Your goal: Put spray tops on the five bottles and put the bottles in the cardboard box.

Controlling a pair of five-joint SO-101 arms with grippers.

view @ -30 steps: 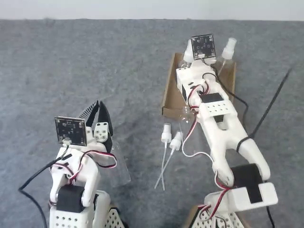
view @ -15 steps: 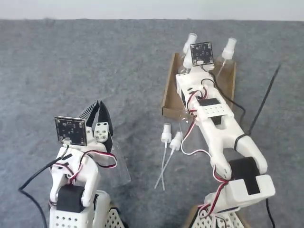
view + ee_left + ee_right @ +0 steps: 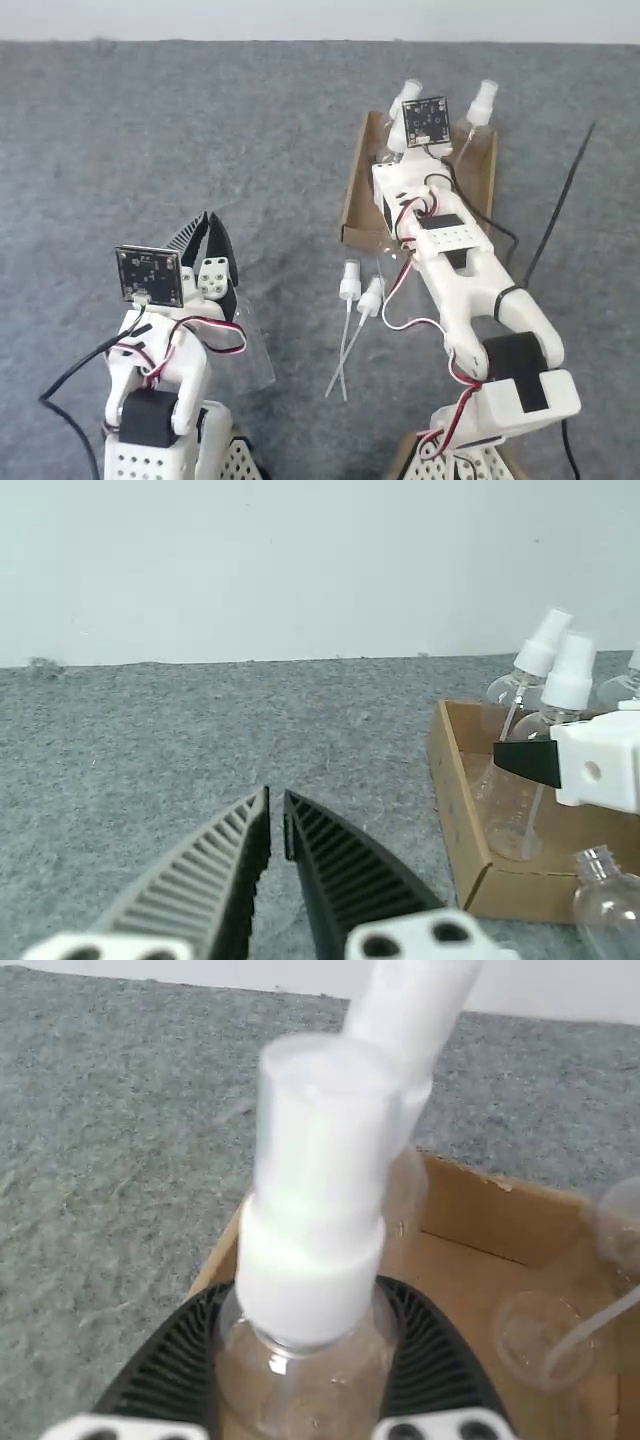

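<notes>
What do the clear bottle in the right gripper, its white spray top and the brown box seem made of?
Clear bottle: likely glossy transparent plastic; the box shows through it. White spray top: smooth opaque plastic, probably. Brown box: matte cardboard, with raw edges.

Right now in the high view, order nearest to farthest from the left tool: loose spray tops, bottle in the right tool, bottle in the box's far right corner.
From the left tool:
1. Loose spray tops, on the carpet before the box.
2. Held bottle, in the right tool, box's far end.
3. Corner bottle, box's far right.
</notes>
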